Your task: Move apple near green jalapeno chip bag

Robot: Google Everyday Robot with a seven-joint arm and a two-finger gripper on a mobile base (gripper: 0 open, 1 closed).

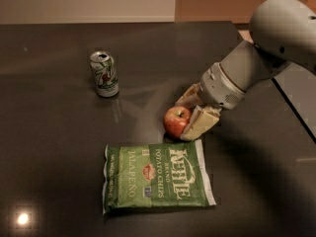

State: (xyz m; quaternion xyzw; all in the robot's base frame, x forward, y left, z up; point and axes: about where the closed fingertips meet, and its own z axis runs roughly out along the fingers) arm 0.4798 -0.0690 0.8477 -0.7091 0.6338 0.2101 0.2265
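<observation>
The apple [176, 120] sits just right of the middle of the frame, between the two opening fingers of the gripper [186, 117]. The gripper reaches in from the right on a thick grey arm [276, 38]. One pale finger [199, 125] is at the apple's right front side and the other shows behind it, and the fingers are opening to let go of the fruit.

The green chip bag [157, 177] lies flat directly below the apple in the frame, with its long axis running left to right. Its upper edge is just beside the apple's underside, towards the bag's right half. Only a thin strip of dark table [54, 147] shows between them, so the apple looks about as near the bag as the task asks. What seems left is to finish letting go without pushing it onto the bag.

A soda can [104, 74] stands upright in the upper left, well apart from both.

The front finger covers the apple's right side, and the rear finger is partly hidden behind the fruit. Whether the apple rests on the table or hangs just over it is unclear. The arm is cut off by the right edge.
</observation>
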